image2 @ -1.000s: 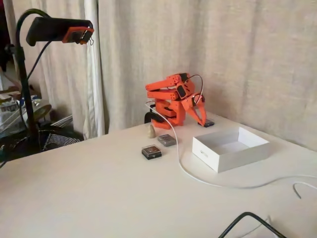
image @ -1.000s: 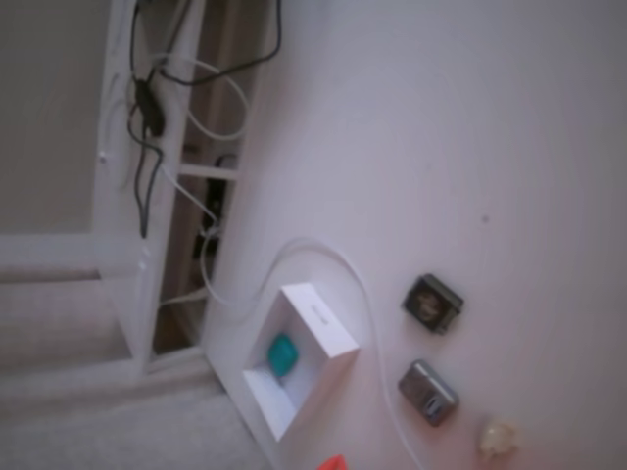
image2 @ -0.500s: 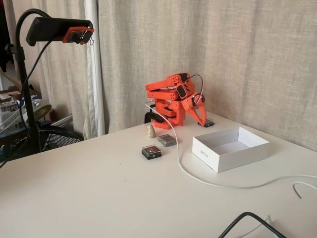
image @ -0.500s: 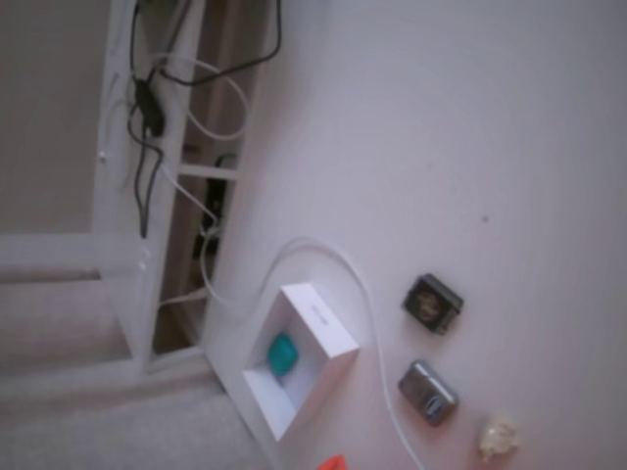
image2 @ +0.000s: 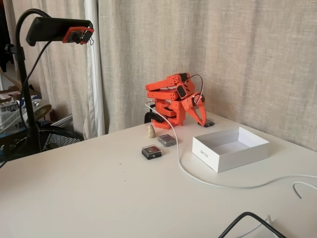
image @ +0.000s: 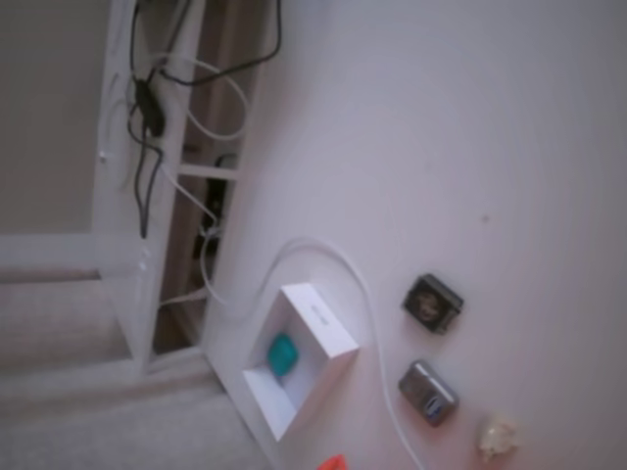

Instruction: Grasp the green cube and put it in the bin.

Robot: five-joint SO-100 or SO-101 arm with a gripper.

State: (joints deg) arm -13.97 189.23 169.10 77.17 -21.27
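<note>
Your green cube point(image: 282, 353) already lies inside the bin point(image2: 247, 151), so the arm sits folded at the bin's eleven o'clock on the worktop point(image2: 99, 198), its pincer point(image2: 199, 118) pointing down and carrying nothing, its jaws fully shut.

My corner: a white table against a curtained wall

Beige linen curtains point(image2: 223, 54) hang full height behind my white table point(image2: 99, 198). At the left of this fixed view, a black gooseneck stand point(image2: 22, 74) holds a camera, with a fan point(image2: 49, 139) beneath. Soft, even daylight fills the room.
</note>
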